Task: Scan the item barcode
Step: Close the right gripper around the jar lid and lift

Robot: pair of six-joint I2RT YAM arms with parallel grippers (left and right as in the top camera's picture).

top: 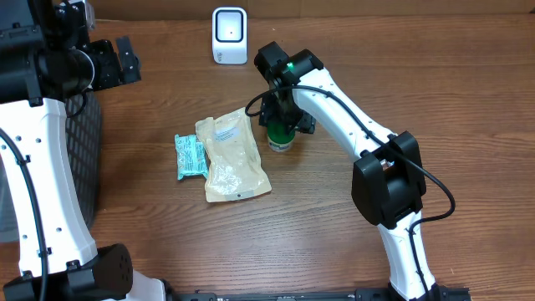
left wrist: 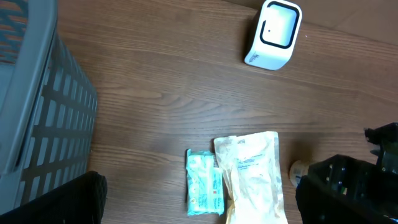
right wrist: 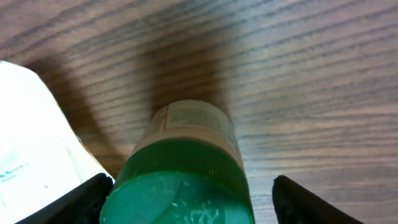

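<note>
A small bottle (top: 280,142) with a green cap (right wrist: 180,186) and a pale label stands upright on the wooden table. My right gripper (right wrist: 186,196) is down over it from above, open, with one finger on each side of the cap. The left finger (right wrist: 87,199) is close to the cap and a gap shows at the right finger (right wrist: 298,202). In the overhead view the right gripper (top: 280,121) hides only the top of the bottle. The white scanner (top: 229,35) stands at the back. My left gripper (top: 127,60) hangs open and empty at the far left.
A beige pouch (top: 234,155) lies just left of the bottle, its edge near my right gripper's left finger. A teal wipes pack (top: 191,156) lies beside the pouch. A grey slotted basket (left wrist: 37,124) stands along the table's left side.
</note>
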